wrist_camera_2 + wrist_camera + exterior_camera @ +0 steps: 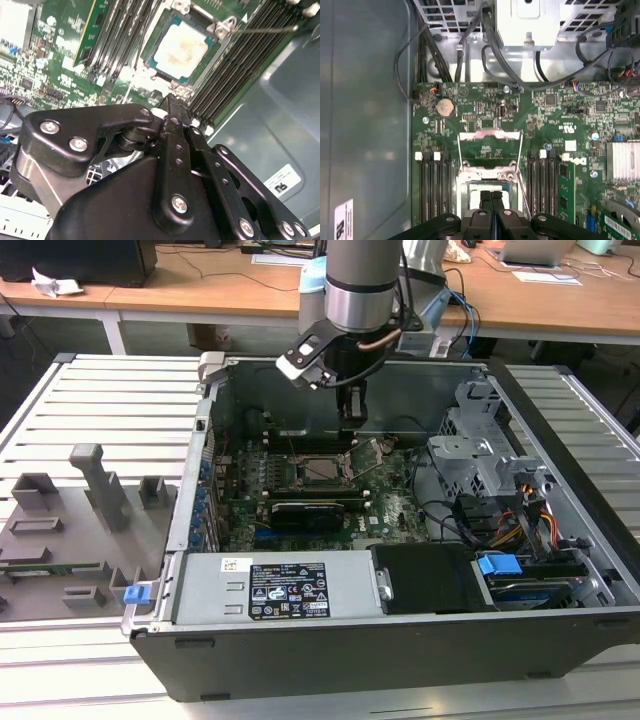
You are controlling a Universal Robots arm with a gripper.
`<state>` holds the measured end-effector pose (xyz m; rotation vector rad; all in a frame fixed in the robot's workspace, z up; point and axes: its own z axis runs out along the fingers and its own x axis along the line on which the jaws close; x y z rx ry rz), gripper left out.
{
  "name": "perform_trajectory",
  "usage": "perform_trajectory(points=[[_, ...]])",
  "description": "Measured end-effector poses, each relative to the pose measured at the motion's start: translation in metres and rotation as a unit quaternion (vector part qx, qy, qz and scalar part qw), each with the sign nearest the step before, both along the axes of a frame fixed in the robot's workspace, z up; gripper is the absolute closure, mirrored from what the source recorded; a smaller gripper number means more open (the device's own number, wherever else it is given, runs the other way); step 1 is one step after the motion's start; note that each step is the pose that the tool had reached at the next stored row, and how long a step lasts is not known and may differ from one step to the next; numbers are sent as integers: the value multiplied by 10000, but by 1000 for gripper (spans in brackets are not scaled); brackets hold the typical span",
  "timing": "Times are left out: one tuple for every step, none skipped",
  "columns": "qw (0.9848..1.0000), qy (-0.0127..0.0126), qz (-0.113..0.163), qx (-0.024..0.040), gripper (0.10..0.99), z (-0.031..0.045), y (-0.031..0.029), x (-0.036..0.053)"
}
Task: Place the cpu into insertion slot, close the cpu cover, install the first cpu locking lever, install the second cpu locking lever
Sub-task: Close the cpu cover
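Hand (492,196) fingers pressed together, nothing held, hovering over the insertion slot (465,194). cpu (181,49) sits flat in the slot, silver top up. cpu cover (490,136) is swung back off the slot, with board showing through its window. Step in hand looks like closing the cover. Judgement: push the cover's free edge with the joined fingertips, slowly, and stay off the chip top. Watch that the thin lever wire (260,30) beside the slot doesn't get trapped. Memory slots (432,185) flank both sides on the green motherboard (470,100), inside the case (400,660) on the desk (100,410).
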<state>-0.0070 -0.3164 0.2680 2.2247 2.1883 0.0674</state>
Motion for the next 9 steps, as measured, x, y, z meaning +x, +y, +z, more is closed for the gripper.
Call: perform_trajectory(points=[[10000,1,1,0,980,0,-1,26],[10000,1,2,0,980,0,-1,50],[10000,2,2,-1,980,0,-1,73],[10000,2,2,0,980,0,-1,86],[10000,3,4,-1,980,0,-1,101],[10000,3,7,-1,980,0,-2,112],[10000,3,24,0,980,0,-2,132],[10000,3,48,0,980,0,-2,145],[10000,3,67,0,980,0,-3,154]])
